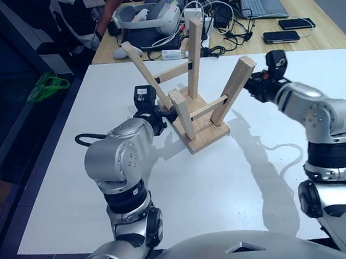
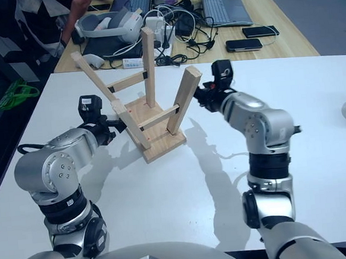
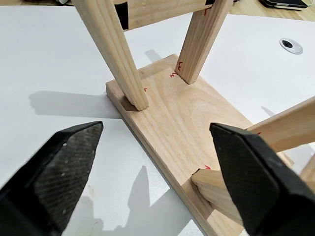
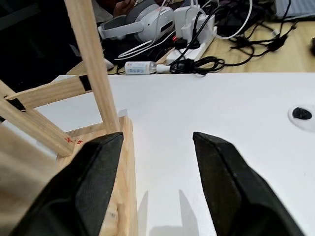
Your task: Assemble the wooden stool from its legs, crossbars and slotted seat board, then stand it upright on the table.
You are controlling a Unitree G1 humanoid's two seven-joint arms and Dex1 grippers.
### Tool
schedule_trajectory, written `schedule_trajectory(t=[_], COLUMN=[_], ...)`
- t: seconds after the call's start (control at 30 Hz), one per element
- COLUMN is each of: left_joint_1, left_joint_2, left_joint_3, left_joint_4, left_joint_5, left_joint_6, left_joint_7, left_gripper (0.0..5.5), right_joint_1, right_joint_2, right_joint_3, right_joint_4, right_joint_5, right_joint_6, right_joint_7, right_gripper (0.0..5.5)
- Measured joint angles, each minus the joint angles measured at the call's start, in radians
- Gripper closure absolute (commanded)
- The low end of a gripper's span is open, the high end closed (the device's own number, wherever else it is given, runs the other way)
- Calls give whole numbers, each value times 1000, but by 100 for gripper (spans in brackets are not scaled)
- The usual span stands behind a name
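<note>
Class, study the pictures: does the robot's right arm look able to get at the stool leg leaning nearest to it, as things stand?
Probably yes. The right gripper is open close beside that leg, with nothing between them. The crossbar meets the leg on its other side, away from the gripper.

Pale unvarnished wooden stool (image 1: 196, 112), smooth matt white table (image 1: 226, 185), textured black rubbery jaws

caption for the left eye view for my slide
Left gripper and right gripper, both open, flank the stool resting upside down on the white table
</note>
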Motion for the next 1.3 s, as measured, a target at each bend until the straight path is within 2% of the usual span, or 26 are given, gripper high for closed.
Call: schedule_trajectory(t=[0.13, 0.23, 0.3, 0.37, 0.5, 0.63, 0.8, 1.07, 1.3], left_joint_1=[-30, -48, -54, -63, -89, -89, -89, -89, -89], left_joint_2=[53, 52, 41, 18, -24, -61, -71, -77, -81], left_joint_3=[29, 32, 36, 51, 51, 38, 49, 48, 46], left_joint_4=[54, 72, 88, 106, 144, 147, 147, 156, 165], left_joint_5=[5, 5, 11, 18, 31, 32, 32, 32, 31], left_joint_6=[-63, -98, -130, -174, -237, -253, -268, -290, -295], left_joint_7=[-10, -8, 3, 22, 60, 77, 91, 96, 101], left_gripper=[145, 145, 145, 145, 145, 145, 145, 145, 145], right_joint_1=[26, 92, 120, 139, 146, 139, 134, 124, 100], right_joint_2=[-326, -424, -418, -376, -196, -103, -79, -142, -118], right_joint_3=[-24, -41, -49, -45, 33, 76, 84, 92, 114], right_joint_4=[21, -78, -165, -211, -177, -99, -32, -73, -13], right_joint_5=[24, 118, 213, 256, 186, 75, 17, 85, 50], right_joint_6=[-32, -37, -19, -5, -32, -79, -126, -118, -154], right_joint_7=[325, 526, 593, 579, 375, 228, 179, 374, 367], right_gripper=[282, 282, 282, 282, 282, 282, 282, 282, 282])
